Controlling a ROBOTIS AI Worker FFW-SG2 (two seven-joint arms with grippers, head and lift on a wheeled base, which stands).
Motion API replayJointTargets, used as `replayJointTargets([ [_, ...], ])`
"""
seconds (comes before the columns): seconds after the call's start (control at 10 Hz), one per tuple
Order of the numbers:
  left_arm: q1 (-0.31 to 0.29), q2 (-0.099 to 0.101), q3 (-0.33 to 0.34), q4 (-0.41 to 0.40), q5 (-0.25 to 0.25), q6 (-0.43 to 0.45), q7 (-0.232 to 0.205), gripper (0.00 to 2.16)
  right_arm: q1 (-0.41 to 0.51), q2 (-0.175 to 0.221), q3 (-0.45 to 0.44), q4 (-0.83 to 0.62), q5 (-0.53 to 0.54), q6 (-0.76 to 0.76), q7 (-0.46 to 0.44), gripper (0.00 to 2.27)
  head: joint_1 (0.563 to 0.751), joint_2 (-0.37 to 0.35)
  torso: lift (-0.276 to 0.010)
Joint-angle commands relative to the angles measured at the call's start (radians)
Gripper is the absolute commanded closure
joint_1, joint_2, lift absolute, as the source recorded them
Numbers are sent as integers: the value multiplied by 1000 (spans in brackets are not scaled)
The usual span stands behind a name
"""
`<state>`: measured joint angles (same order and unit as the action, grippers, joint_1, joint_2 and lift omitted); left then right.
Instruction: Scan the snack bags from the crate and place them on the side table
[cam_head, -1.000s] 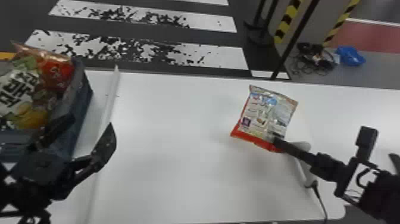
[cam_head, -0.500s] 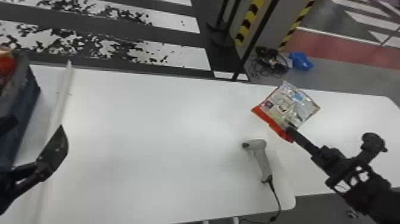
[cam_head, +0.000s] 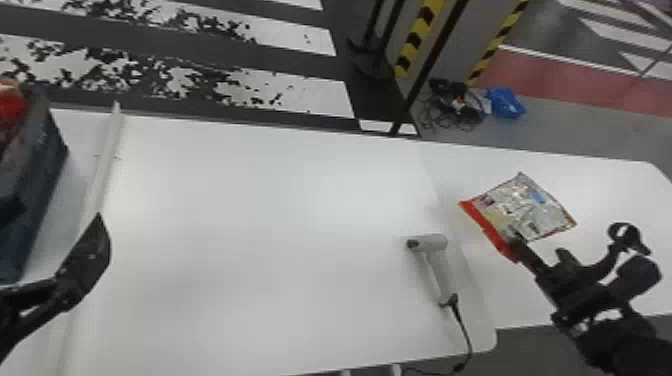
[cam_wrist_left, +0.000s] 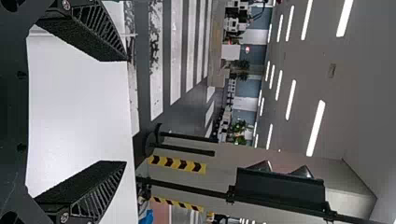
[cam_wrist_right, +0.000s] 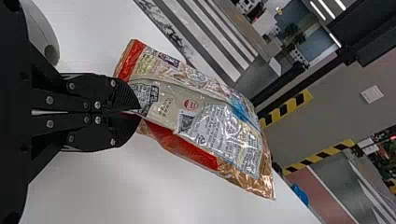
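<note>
Closest to you, your left gripper (cam_head: 61, 211) hangs by the crate (cam_head: 37, 185) with its fingers spread apart, and the scanner (cam_head: 439, 255) lies on the white table (cam_head: 260, 240), its cord trailing off the near edge. Your right gripper (cam_head: 515, 243) pinches the snack bag (cam_head: 525, 205) by its red edge above the side table (cam_head: 617, 190); farther off, cables (cam_head: 452, 102) lie tangled on the floor (cam_head: 575, 132)

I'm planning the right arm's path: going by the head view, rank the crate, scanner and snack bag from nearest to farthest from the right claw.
1. Snack bag: held in the right claw.
2. Scanner: a little to that claw's left.
3. Crate: far off, at the view's left edge.
</note>
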<state>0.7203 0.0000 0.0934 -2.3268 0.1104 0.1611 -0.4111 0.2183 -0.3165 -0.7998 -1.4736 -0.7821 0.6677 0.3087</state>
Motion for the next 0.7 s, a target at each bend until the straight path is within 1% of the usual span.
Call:
replayJointTargets([
  [0.0, 5, -3, 2, 0, 0, -8, 0, 83, -11, -9, 21, 62, 3, -33, -45, 2108, 695, -350, -94],
  [0.1, 7, -3, 2, 0, 2, -8, 0, 83, -19, -18, 39, 99, 3, -61, -65, 1878, 695, -350, -94],
  [0.2, 7, -3, 3, 0, 2, -11, 0, 83, -22, -23, 47, 121, 6, -98, -86, 1139, 695, -350, -94],
  [0.3, 4, -3, 3, 0, 2, -8, 0, 83, -22, -23, 56, 125, 7, -119, -109, -2, 695, -350, -94],
  [0.4, -2, -3, 2, 0, 3, -8, 0, 83, -19, -16, 59, 125, 6, -174, -135, -2, 695, -350, -94],
  [0.6, -7, -3, 2, 1, 2, -5, 0, 83, -2, -12, 59, 95, 1, -230, -148, 63, 695, -350, -94],
])
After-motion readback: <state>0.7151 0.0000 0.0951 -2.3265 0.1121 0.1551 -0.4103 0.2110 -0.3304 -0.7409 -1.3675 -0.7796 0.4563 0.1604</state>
